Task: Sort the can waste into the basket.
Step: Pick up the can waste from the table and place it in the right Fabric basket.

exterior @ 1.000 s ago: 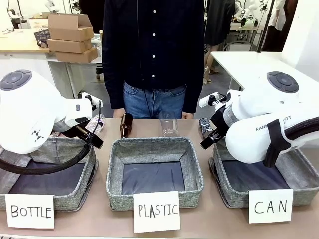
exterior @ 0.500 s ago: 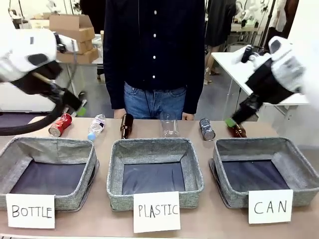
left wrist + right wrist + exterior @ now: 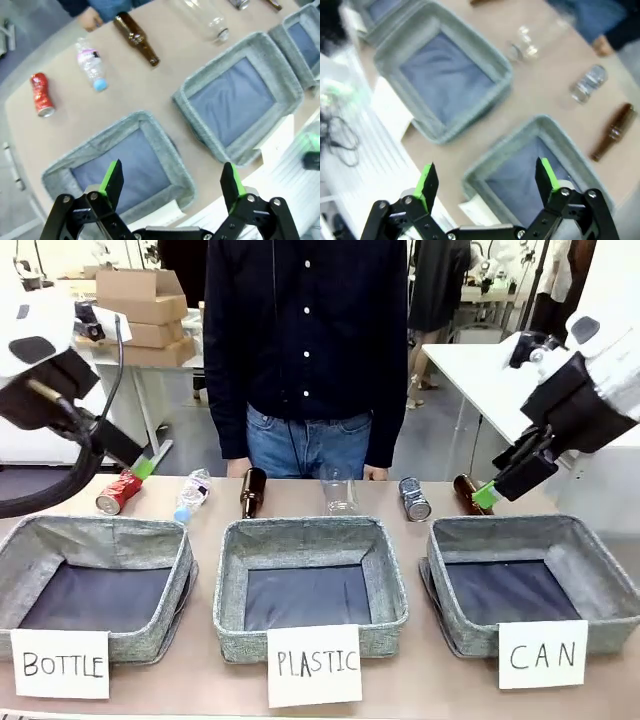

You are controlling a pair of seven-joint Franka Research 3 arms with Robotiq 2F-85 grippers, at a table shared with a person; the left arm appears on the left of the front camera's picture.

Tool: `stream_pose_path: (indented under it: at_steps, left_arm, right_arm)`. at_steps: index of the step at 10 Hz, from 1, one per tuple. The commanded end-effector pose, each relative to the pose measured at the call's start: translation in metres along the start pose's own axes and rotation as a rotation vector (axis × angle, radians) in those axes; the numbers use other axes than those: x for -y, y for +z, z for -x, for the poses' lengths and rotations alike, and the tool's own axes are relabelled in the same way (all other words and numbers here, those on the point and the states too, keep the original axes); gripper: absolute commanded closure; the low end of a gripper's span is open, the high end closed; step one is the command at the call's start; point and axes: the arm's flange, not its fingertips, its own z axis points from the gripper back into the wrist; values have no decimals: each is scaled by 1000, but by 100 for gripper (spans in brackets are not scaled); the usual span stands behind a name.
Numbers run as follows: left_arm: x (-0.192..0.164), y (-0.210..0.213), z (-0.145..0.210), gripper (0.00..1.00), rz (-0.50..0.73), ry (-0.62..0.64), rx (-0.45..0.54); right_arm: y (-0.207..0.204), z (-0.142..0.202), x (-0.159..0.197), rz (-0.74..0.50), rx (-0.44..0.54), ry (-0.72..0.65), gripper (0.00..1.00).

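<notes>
One red can (image 3: 120,490) and one silver can (image 3: 413,498) are lying behind three baskets (image 3: 231,580), the silver near the CAN basket (image 3: 446,580). The left gripper (image 3: 170,181) and right gripper (image 3: 485,172) are hovering, jaws apart.

The table (image 3: 412,680) bears a BOTTLE basket (image 3: 95,531), PLASTIC basket (image 3: 310,531) and CAN basket (image 3: 530,528). Behind them lie a red can (image 3: 119,492), water bottle (image 3: 192,496), brown bottle (image 3: 252,491), clear bottle (image 3: 340,492), silver can (image 3: 414,499) and second brown bottle (image 3: 468,491).

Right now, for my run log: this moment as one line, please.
left tool: open, empty | right tool: open, empty | red can: lying, unsorted | silver can: lying, unsorted | CAN basket: empty
</notes>
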Motion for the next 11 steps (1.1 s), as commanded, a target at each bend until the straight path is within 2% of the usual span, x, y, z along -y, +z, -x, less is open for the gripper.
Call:
stream_pose_path:
  at_steps: [1,2,3,4,6,7,8,9,10,11]
  left_arm:
    - [-57,23,13,0,487,188,103]
    - [-101,24,39,0,650,374,140]
    - [-135,14,65,0,716,529,171]
    - [-158,4,88,0,783,643,214]
    - [-166,-18,108,0,836,726,226]
    - [-163,-28,101,0,841,730,199]
    - [-159,-34,86,0,819,749,194]
    - [-150,-40,69,0,604,758,122]
    - [-179,-30,111,0,859,749,210]
    - [-179,-30,111,0,859,749,210]
  right_arm:
    - [9,17,36,-455,309,-218,0]
    - [20,40,66,-677,355,-513,0]
    - [28,61,85,-792,443,-651,0]
    - [33,76,100,-844,518,-716,0]
    - [38,96,117,-863,595,-759,0]
    - [39,101,120,-856,613,-786,0]
    - [39,100,115,-747,550,-788,0]
    - [46,110,121,-835,547,-623,0]
    - [46,110,121,-835,547,-623,0]
    - [46,110,121,-835,547,-623,0]
